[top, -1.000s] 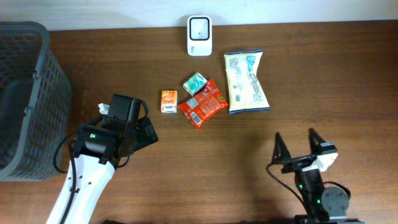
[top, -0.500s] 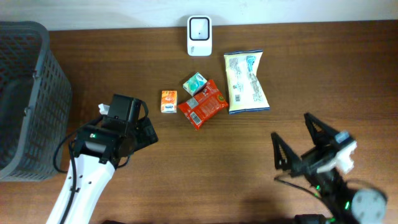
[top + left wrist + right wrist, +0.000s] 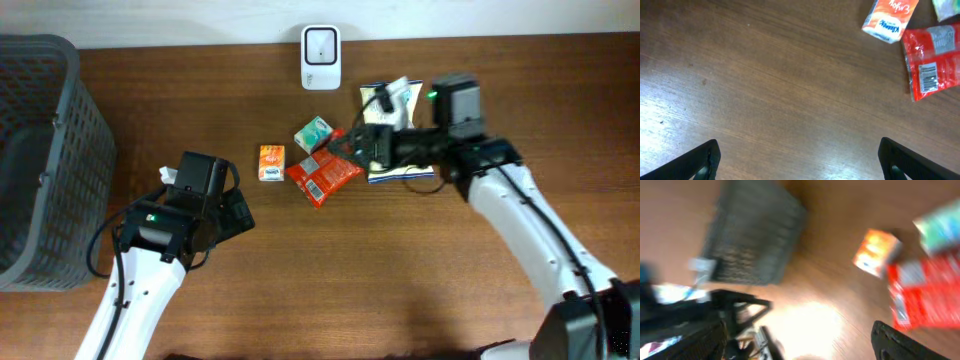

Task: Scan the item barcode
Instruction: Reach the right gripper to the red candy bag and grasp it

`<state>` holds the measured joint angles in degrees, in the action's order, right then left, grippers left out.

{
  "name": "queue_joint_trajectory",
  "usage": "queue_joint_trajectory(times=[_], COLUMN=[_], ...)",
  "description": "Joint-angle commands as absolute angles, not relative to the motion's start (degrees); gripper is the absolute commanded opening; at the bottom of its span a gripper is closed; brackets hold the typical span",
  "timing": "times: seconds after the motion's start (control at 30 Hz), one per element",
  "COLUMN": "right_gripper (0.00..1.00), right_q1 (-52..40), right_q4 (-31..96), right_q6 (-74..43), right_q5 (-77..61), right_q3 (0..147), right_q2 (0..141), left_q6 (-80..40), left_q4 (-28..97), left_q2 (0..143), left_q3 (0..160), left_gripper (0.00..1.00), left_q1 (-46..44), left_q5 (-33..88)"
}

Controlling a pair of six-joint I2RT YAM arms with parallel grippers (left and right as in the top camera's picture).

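Note:
A white barcode scanner (image 3: 320, 44) stands at the table's back edge. In front of it lie an orange box (image 3: 271, 162), a green packet (image 3: 313, 133), a red packet (image 3: 322, 172) and a pale snack bag (image 3: 400, 135). My right gripper (image 3: 352, 148) hovers open over the red packet's right end, with its arm crossing the snack bag. Its wrist view is blurred, showing the orange box (image 3: 875, 252) and red packet (image 3: 925, 297) ahead of empty jaws. My left gripper (image 3: 242, 213) is open and empty, left of the items. The red packet's (image 3: 932, 62) barcode faces up.
A dark mesh basket (image 3: 40, 150) fills the left edge of the table and shows blurred in the right wrist view as a basket (image 3: 755, 240). Bare wood lies under the left gripper (image 3: 800, 170).
The right arm has swung from the table's front right up and across to the items, its gripper now over the red packet. The left arm has stayed still.

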<state>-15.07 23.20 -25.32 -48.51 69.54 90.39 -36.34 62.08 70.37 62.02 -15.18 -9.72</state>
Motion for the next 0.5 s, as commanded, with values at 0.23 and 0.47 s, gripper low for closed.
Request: queue_joint_trajectory(times=[0.23,0.47], right_gripper=[0.9,0.66], right_q1=[-23.8,-22.4], right_q4=[18.3,16.1], right_q6=[-42.4,-50.0], right_q5=[-12.4,-16.4], right_q3=[69.9,69.9], right_q2=[104.0,115.1], left_q6=[-37.1,-37.1], left_q4=[62.2,62.2], left_q2=[70.2,70.2], left_q3=[62.1,62.1], left_gripper=[0.99,0.99], left_q1=[-15.2,-15.2], left_q5=[-10.3,-10.3])
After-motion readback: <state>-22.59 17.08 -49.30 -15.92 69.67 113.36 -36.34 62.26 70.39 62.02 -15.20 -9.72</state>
